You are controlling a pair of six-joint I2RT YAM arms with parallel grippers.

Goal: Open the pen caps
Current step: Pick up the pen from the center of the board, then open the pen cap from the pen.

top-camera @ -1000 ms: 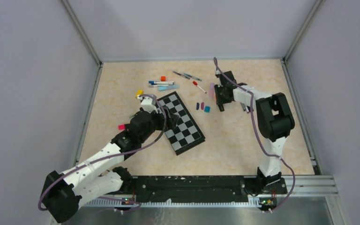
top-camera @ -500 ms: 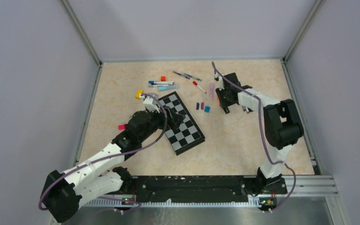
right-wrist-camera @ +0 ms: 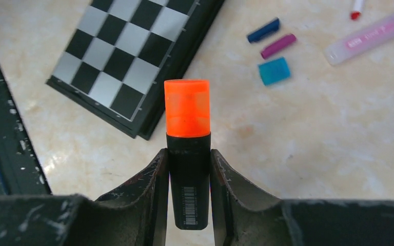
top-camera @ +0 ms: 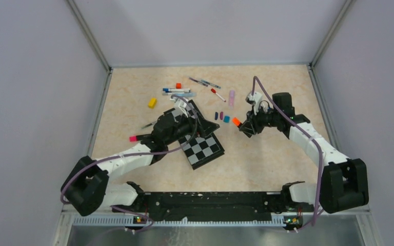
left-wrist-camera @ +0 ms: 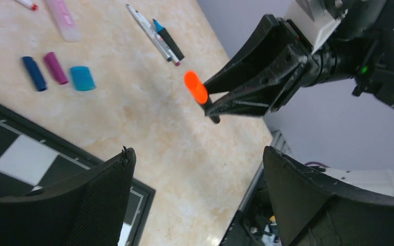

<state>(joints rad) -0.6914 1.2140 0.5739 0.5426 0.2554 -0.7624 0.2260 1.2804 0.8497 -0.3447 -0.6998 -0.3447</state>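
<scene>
We saw the right claw [right-wrist-camera: 189,156] clamped on a black marker [right-wrist-camera: 188,195] with its orange cap [right-wrist-camera: 186,108] on; the left claw [left-wrist-camera: 197,152] gaped wide, holding nothing, above the chessboard [left-wrist-camera: 13,158].

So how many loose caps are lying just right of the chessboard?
3, side by side: a dark blue cap, a purple cap, then a teal cap nearest the right gripper. More may be hidden from view.

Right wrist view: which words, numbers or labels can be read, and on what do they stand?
None is legible.
On the black marker: a white barcode with tiny print, too small to read.
On the pale pink pen: dark print along the barrel, too blurred to read.
</scene>
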